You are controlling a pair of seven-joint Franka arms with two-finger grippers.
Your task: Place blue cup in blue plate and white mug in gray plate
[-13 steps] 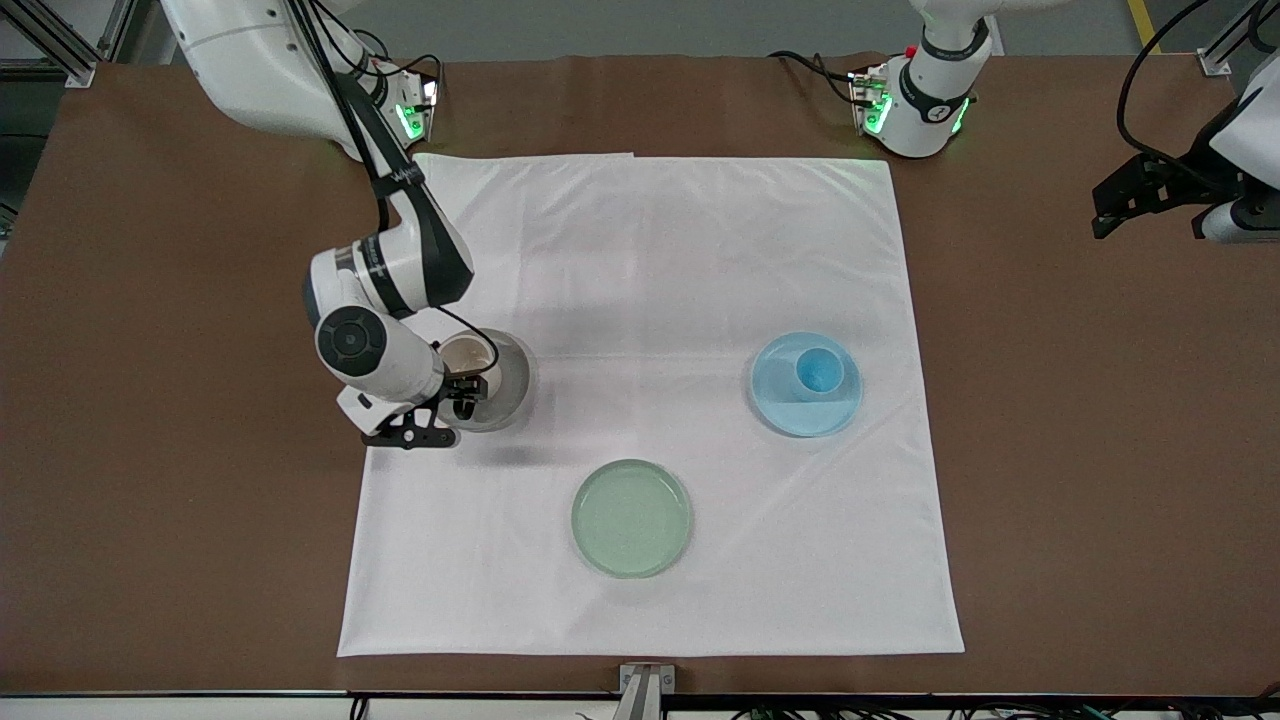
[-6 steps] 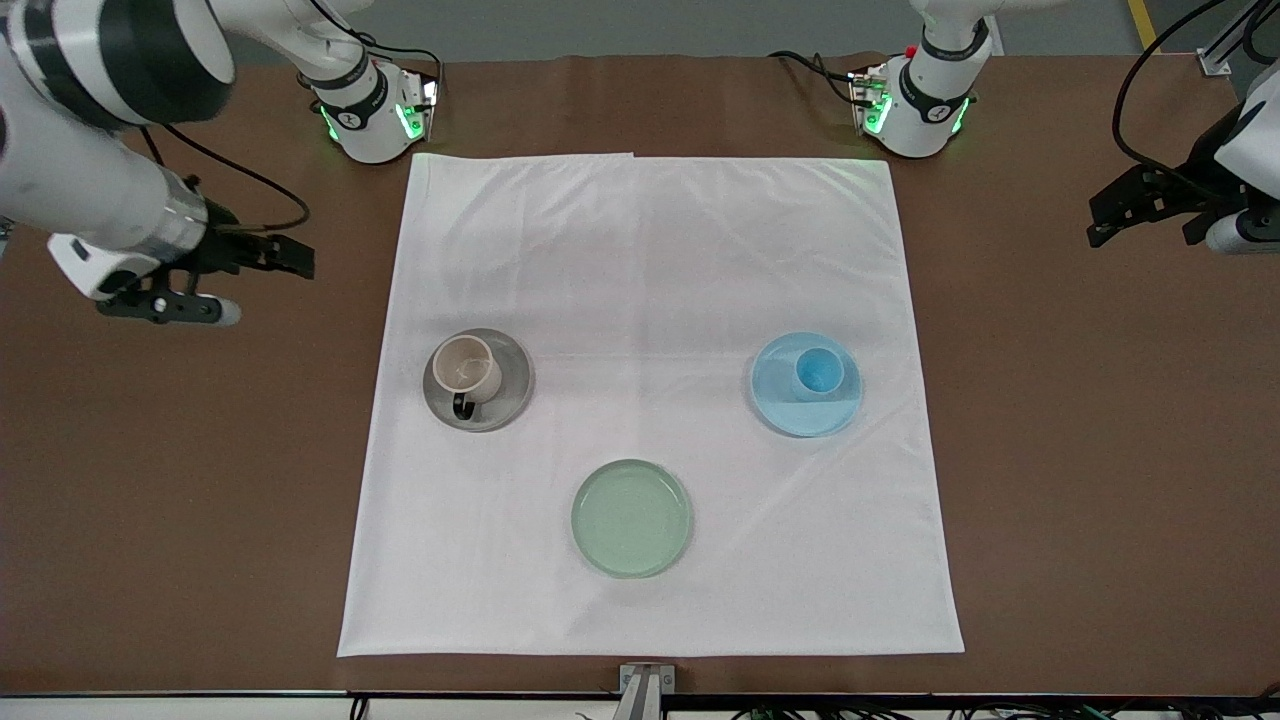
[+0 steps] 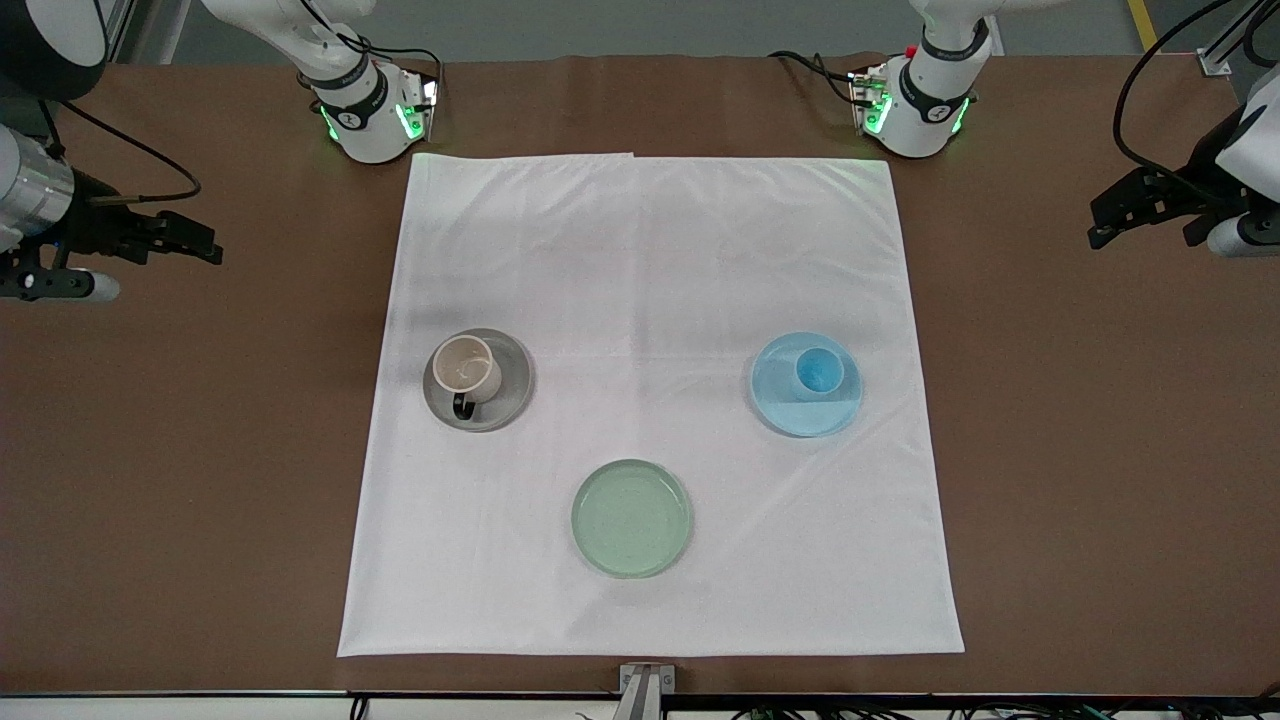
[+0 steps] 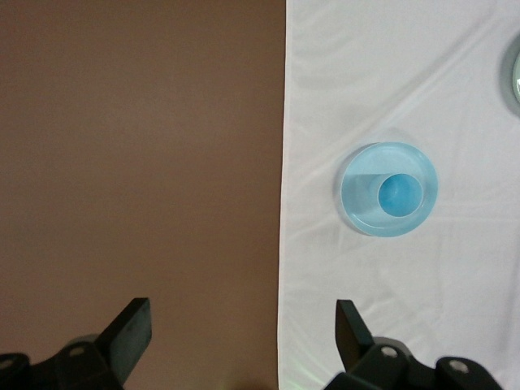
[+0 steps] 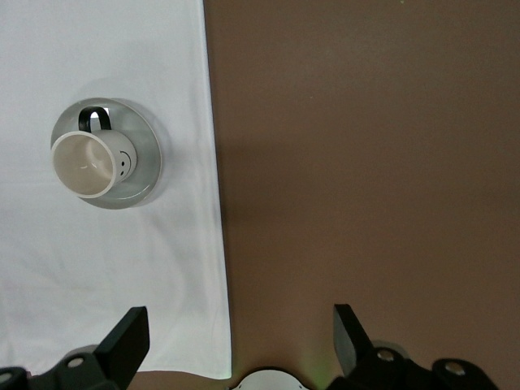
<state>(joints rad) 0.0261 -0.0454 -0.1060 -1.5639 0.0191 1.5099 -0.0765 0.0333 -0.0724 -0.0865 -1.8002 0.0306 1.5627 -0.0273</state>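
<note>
Seen done: cream-white black-handled mug (image 3: 466, 368) upright on gray plate (image 3: 508, 396), light-blue tumbler (image 3: 818, 372) on blue plate (image 3: 790, 412), both grippers (right gripper (image 3: 150, 238), left gripper (image 3: 1140, 205)) spread, empty, well apart at frame edges.

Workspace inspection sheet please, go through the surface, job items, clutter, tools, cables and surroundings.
Surface: brown table with a white cloth spread on it.
Job's things: white mug upright on the gray plate; blue cup upright on the blue plate.
Clutter: empty pale green plate, nearer the front camera than both.
Tools: right tool open over bare table at its arm's end; left tool open at the other end. Left arm waits; right arm still moves away.
Cables: black cables by the arm bases.
Surroundings: gray floor and metal frame parts.
</note>
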